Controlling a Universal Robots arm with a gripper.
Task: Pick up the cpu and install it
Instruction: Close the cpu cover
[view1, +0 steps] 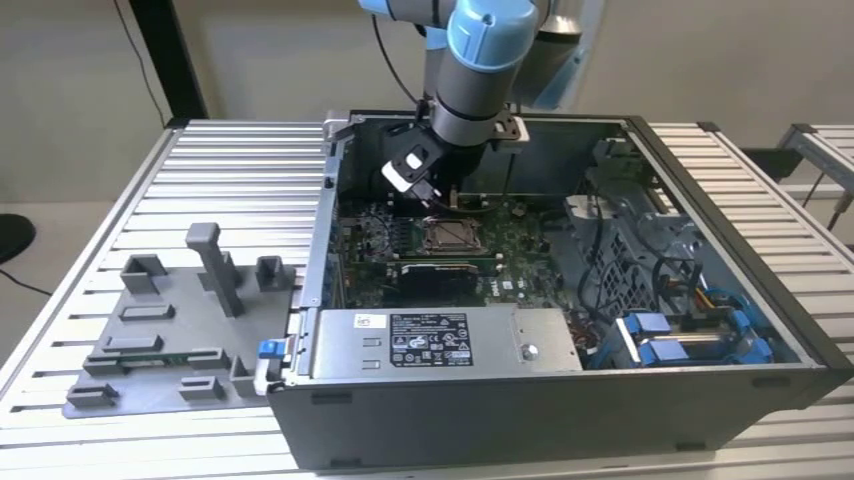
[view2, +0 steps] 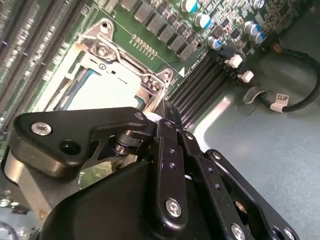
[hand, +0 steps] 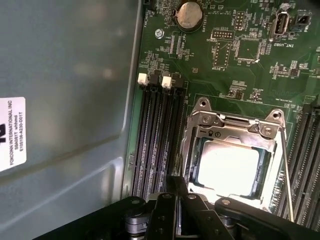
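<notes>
The gripper (hand: 176, 182) hangs low inside the open computer case (view1: 534, 420), close above the green motherboard (hand: 240, 45). I cannot tell how far the gripper is open, and nothing shows in its hold. Just beside its tip, and apart from it, the cpu (hand: 227, 167) lies flat in the metal-framed socket (hand: 235, 122), its pale silver-white top showing through the frame in both wrist views. A thin metal lever (hand: 284, 170) runs along the socket's far side from the gripper. On the gripper's other side, touching nothing, a row of black memory slots (hand: 155, 135) with white end clips lies parallel to the socket. Farther across the board sits a round coin battery (hand: 190, 15). In the exterior view the blue-and-grey arm (view1: 474, 70) comes down into the case from above. Beyond the case wall, well away from the gripper toward the exterior view's left, a grey fixture tray (view1: 147, 350) with upright blocks rests on the ribbed metal worktop (view1: 214, 170).
</notes>
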